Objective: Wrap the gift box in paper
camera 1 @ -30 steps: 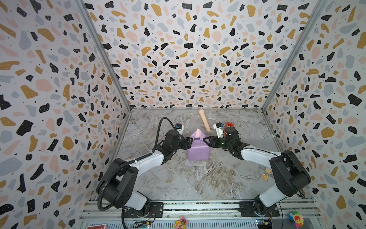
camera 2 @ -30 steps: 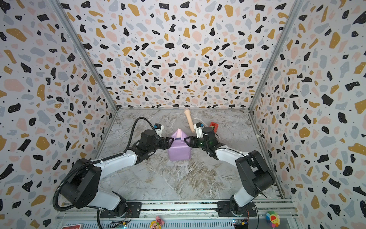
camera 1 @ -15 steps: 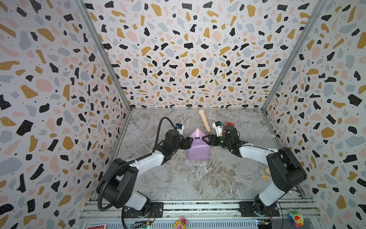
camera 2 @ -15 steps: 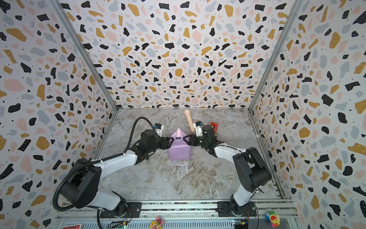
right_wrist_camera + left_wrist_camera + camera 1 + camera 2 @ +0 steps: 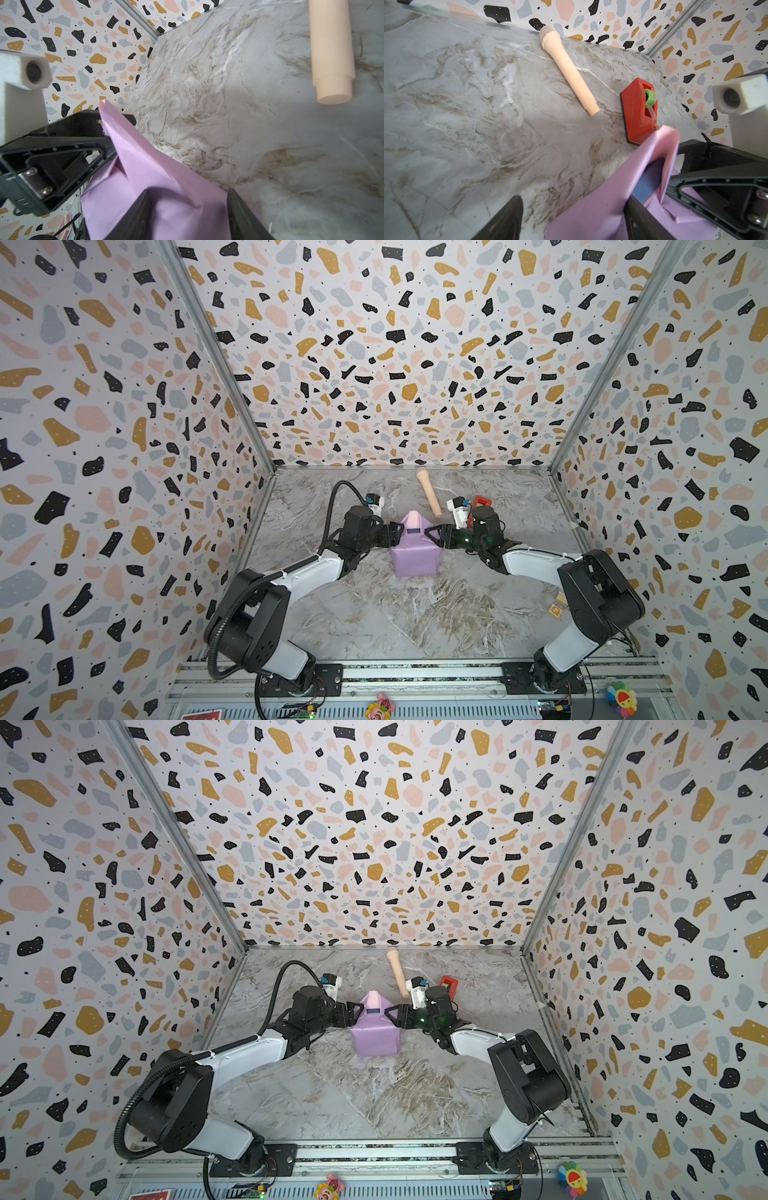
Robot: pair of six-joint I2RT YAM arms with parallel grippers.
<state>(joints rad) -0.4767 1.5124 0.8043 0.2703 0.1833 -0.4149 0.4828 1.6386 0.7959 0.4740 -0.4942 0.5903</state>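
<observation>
The gift box (image 5: 643, 187) sits on the table (image 5: 415, 614), mostly inside the paper (image 5: 415, 562); the far-end fold is in hand; left gripper (image 5: 397, 531) and right gripper (image 5: 432, 534) flank it, jaws wide; next, probably, press the paper's standing end down.

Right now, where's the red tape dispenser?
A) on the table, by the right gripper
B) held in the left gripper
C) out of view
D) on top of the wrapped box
A: the red tape dispenser stands on the table just beyond the right gripper, and nothing is holding it.
</observation>
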